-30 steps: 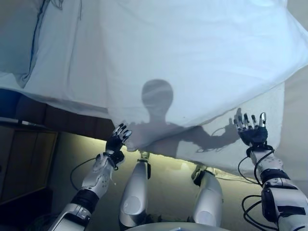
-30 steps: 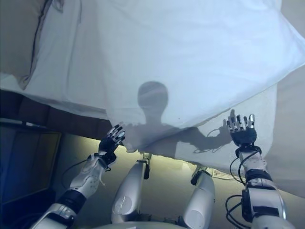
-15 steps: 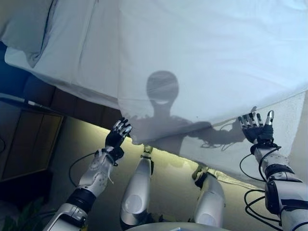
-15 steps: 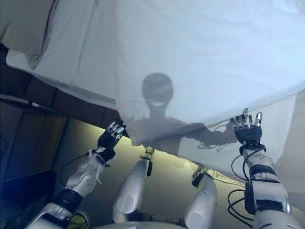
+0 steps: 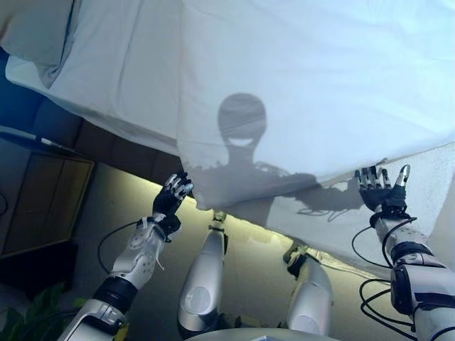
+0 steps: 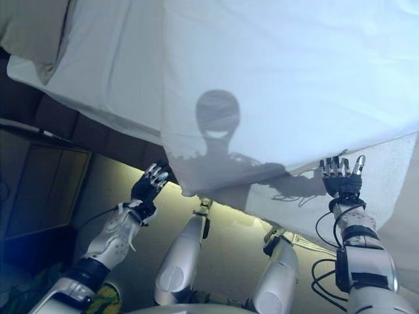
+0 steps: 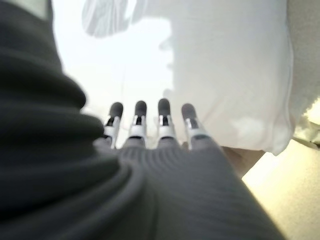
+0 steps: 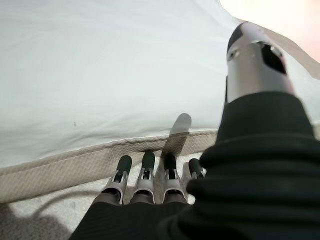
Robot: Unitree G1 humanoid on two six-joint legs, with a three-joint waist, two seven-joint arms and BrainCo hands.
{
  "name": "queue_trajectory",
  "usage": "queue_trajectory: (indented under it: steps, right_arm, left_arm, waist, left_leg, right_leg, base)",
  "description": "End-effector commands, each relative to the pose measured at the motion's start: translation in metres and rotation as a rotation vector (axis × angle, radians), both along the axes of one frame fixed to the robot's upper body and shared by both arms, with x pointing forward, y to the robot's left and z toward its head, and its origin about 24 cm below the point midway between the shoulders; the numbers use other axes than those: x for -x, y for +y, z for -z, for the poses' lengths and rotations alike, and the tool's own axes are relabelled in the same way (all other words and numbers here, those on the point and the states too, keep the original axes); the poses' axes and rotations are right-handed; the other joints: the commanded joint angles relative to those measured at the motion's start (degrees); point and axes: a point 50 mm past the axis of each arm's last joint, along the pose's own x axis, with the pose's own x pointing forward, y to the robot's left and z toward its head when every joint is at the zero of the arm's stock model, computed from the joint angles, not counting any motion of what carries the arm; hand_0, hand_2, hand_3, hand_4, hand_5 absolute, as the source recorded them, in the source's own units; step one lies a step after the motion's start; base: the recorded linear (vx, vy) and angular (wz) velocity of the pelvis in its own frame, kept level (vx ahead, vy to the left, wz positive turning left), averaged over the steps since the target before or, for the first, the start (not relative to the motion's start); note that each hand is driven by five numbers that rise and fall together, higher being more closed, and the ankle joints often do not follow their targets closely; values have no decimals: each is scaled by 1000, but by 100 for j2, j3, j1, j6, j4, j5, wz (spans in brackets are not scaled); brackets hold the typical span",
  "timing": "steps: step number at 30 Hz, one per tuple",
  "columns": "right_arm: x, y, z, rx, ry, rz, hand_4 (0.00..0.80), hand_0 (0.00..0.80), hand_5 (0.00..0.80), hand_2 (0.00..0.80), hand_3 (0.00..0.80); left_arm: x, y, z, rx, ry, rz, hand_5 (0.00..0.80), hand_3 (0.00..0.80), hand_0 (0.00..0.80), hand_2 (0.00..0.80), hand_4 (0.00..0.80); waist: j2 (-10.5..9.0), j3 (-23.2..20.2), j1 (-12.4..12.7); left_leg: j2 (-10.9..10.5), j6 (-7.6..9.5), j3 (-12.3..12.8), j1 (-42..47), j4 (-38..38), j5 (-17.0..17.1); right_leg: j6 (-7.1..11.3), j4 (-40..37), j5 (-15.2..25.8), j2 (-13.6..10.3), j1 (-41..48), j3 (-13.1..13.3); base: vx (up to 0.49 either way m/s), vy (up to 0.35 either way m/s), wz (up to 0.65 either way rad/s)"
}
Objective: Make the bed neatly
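Note:
A white duvet (image 5: 306,78) covers the bed and hangs over its near edge. My left hand (image 5: 173,197) is open just left of the duvet's hanging corner (image 5: 202,199), fingers straight and apart from the cloth. In the left wrist view its fingers (image 7: 165,117) point at the white cloth (image 7: 225,65). My right hand (image 5: 382,192) is open below the duvet's hem, in front of the beige mattress side (image 5: 430,177). In the right wrist view its fingers (image 8: 145,170) reach the beige piped edge (image 8: 60,167) under the duvet (image 8: 100,65). Neither hand holds anything.
A pillow (image 5: 32,28) lies at the bed's far left end on a white sheet (image 5: 121,78). A wooden nightstand (image 5: 43,202) stands left of the bed, with a green plant (image 5: 28,323) at the lower left. A lit strip of floor (image 5: 249,249) runs under the bed's edge.
The view has shifted, so the bed sits differently in the picture. Both hands stay open near the duvet's lower edge; the right hand has drifted slightly outward.

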Motion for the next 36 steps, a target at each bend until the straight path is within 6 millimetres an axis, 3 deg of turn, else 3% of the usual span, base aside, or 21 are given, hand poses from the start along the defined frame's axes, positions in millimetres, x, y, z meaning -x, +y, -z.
queue_trajectory:
  steps: [1,5,16,29,36]
  right_arm:
    - [7,-8,0,-70,-44,61,0,0,0,0,0]
    - [16,-2,18,-112,11,69,0,0,0,0,0]
    - [17,-4,18,-140,3,94,0,0,0,0,0]
    - [1,-36,-37,-95,-145,173,0,0,0,0,0]
    - [-1,-45,-51,-112,-168,209,0,0,0,0,0]
  left_arm:
    - [-6,4,-24,-21,-99,33,0,0,0,0,0]
    - [-6,6,-23,-41,-95,35,0,0,0,0,0]
    - [-11,7,-31,-54,-109,41,0,0,0,0,0]
    - [-12,15,-38,-67,-125,64,0,0,0,0,0]
    - [-12,21,-42,-82,-130,76,0,0,0,0,0]
  waist:
    - [18,107,114]
    - [-39,109,129]
    - [-10,186,110]
    - [17,182,262]
    - [-44,125,375]
  left_leg:
    - [-37,357,-195,-93,-422,636]
    - [-26,359,-201,-122,-310,585]
    - [-48,384,-166,-207,-254,580]
    - [-162,404,-242,-333,-277,564]
    - [-201,413,-283,-393,-235,571]
  right_leg:
    - [366,-274,710,-209,155,125]
    - [347,-284,724,-187,213,99]
    - [345,-377,754,-155,217,82]
    - [376,-271,560,-140,209,-9]
    - [373,-215,532,-139,264,-139]
  base:
    - [4,-41,4]
    - [14,-60,2]
    - [-4,-14,-1]
    - [36,-29,7]
    - [31,-41,9]
